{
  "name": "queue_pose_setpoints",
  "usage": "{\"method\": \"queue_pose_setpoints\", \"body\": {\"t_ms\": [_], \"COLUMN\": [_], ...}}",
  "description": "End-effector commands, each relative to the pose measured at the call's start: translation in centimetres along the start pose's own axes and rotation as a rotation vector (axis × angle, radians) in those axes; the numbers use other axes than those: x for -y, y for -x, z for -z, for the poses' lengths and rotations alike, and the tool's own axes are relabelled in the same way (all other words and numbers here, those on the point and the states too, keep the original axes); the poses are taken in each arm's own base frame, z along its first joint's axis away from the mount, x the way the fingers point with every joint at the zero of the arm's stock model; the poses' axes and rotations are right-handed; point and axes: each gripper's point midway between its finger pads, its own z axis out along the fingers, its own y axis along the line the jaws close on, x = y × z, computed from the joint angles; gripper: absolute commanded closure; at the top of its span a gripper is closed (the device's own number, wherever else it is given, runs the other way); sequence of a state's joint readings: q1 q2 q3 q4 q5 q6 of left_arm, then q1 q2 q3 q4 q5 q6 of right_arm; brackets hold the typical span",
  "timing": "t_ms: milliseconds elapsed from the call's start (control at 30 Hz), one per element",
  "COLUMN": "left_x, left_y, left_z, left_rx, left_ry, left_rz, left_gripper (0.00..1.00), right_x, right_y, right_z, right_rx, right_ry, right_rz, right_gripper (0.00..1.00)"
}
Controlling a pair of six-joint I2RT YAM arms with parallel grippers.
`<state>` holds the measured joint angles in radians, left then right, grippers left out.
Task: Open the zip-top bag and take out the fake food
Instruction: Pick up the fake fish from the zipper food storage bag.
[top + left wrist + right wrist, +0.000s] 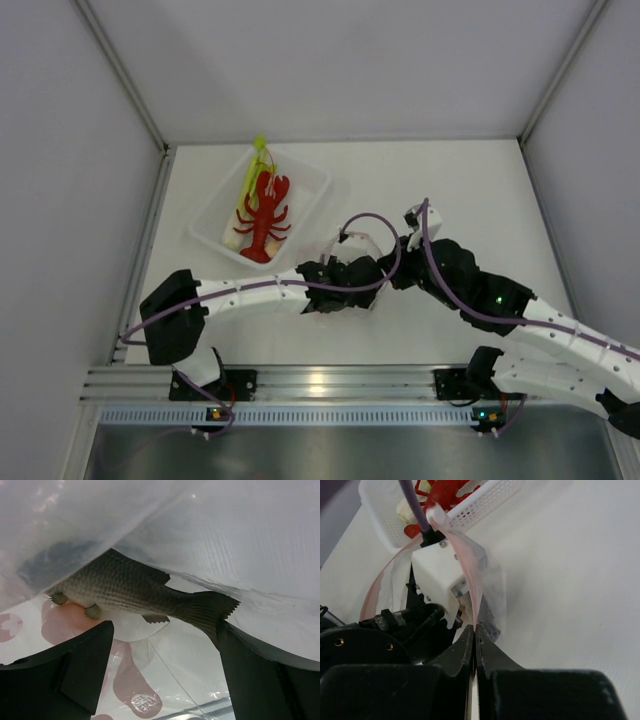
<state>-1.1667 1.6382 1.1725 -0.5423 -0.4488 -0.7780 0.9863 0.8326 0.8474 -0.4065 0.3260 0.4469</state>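
At the middle of the table we see the clear, floppy plastic zip-top bag [240, 535], its crinkled film printed with pale pink dots [135, 680]. Inside lies the grey, finely scaled plastic fish [135, 592], its tail fin fanned out. Our left gripper [164, 630] sits within the bag's mouth, black jaws spread wide and gripping nothing. Our right gripper [475, 632] is pinched tight on the bag's pink zip strip [465, 565]. Towards the far left corner stands a white rectangular plastic tray [308, 185] with perforated walls. It holds the glossy red plastic lobster [265, 215] and the green-and-white leek stalk [252, 175]. The table [450, 180] is matte white. Plain pale panels wall it in, and a ribbed aluminium rail [330, 382] runs along its near edge.
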Motion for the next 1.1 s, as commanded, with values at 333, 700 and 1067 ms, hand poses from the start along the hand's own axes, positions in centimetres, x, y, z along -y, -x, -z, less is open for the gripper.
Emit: {"method": "queue_pose_setpoints", "body": {"t_ms": [333, 700, 1067], "left_x": [-2.8, -2.5, -0.9], "left_y": [3.1, 3.4, 2.3], "left_z": [2.8, 2.3, 0.3], "left_rx": [0.201, 0.21, 0.141], "left_ry": [0.014, 0.026, 0.028], "left_rz": [0.454, 0.518, 0.376], "left_gripper": [0.02, 0.04, 0.15], "right_x": [-1.8, -2.9, -3.1], "right_y": [1.8, 1.9, 1.9], "right_z": [0.2, 0.2, 0.2], "right_rx": [0.071, 0.076, 0.075], "right_ry": [0.071, 0.117, 0.117], "right_rz": [-0.048, -0.049, -0.043], "right_gripper": [1.0, 1.0, 1.0]}}
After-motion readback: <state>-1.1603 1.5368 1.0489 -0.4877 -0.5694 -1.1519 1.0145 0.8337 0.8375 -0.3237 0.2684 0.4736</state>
